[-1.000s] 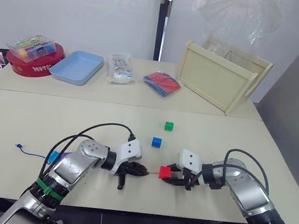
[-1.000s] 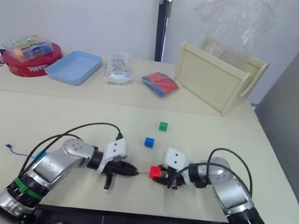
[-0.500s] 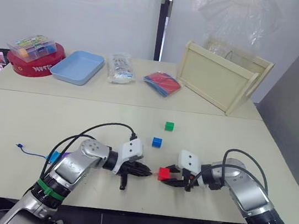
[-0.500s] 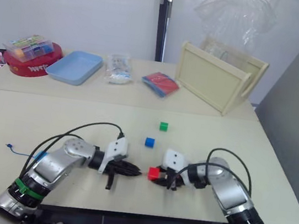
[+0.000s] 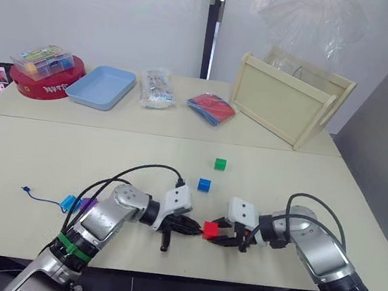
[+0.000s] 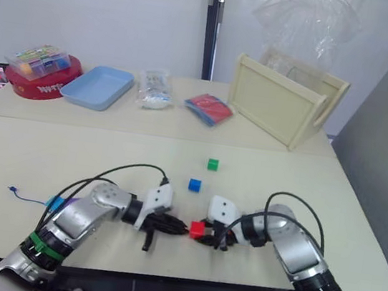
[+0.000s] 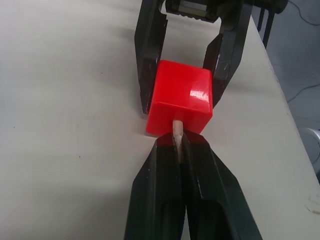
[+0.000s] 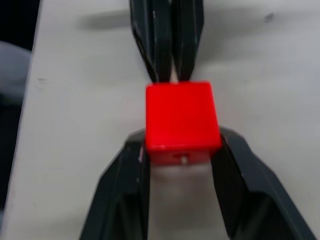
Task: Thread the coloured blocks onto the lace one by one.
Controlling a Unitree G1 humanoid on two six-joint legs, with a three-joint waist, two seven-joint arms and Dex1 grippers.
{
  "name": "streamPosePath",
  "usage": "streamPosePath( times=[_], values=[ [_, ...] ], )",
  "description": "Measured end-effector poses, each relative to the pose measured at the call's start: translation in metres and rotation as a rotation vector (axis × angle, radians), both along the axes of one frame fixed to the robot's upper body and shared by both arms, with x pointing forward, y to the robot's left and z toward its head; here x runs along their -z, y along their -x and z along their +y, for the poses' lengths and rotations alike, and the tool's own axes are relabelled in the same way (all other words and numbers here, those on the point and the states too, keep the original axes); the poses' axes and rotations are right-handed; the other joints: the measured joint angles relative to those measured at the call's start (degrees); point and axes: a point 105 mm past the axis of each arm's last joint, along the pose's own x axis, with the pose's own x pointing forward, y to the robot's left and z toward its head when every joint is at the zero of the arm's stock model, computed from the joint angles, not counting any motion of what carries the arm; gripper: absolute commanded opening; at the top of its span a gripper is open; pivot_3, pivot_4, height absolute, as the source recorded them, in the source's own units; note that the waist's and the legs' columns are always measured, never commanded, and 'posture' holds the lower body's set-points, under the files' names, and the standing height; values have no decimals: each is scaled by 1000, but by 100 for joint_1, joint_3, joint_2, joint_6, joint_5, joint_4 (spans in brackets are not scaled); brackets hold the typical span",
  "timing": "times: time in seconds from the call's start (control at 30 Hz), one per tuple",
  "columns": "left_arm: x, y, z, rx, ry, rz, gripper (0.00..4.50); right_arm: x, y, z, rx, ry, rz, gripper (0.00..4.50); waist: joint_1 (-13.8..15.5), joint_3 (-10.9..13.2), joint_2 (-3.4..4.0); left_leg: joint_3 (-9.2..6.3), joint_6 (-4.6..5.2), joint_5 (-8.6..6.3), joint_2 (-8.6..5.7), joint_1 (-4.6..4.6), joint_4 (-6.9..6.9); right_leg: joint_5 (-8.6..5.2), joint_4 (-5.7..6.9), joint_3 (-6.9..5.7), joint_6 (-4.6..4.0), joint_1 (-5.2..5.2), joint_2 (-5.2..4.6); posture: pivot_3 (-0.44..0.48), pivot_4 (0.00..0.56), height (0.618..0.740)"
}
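Left pincer [image 7: 179, 145], clenched on the lace's pale tip [image 7: 176, 131], has closed in from 9 o'clock, entering the red block [image 7: 181, 100] gripped by the right pincer [image 8: 181, 150] above the counter [image 5: 26, 158]; threading begins.

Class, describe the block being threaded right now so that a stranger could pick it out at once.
Start at the near edge of the long beige table, where the two black grippers meet tip to tip. Between them sits a small glossy red plastic cube, clamped in the right gripper. Unlike the loose blue and green cubes beyond, the lace's pale tip enters it.
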Motion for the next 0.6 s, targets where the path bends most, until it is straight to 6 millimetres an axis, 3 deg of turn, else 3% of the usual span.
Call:
streamPosePath(
  times=[0.27, 0.53, 0.6],
  values=[
    [1, -5, -7, 12, 3, 2, 0, 1, -2, -1, 16, 14, -7, 1175, -3, 0, 0, 0, 0, 0, 0, 0, 0, 0, 0, 0, 0, 0, 0, 0, 150, 740],
    [-19, -5, 2, 29, 58, -42, 2565, 4, -1, 0, 25, 1, -3, 1175, -24, -1, 0, 0, 0, 0, 1, 4, -1, 0, 0, 0, 0, 1, 1, 0, 150, 740],
    [-24, 1, 1, 64, 78, -43, 2565, 4, 0, 1, 18, -5, -9, 1175, -34, -1, 0, 0, 0, 0, 2, 6, -1, 0, 1, 0, 0, 3, 1, 0, 150, 740]
  ],
)
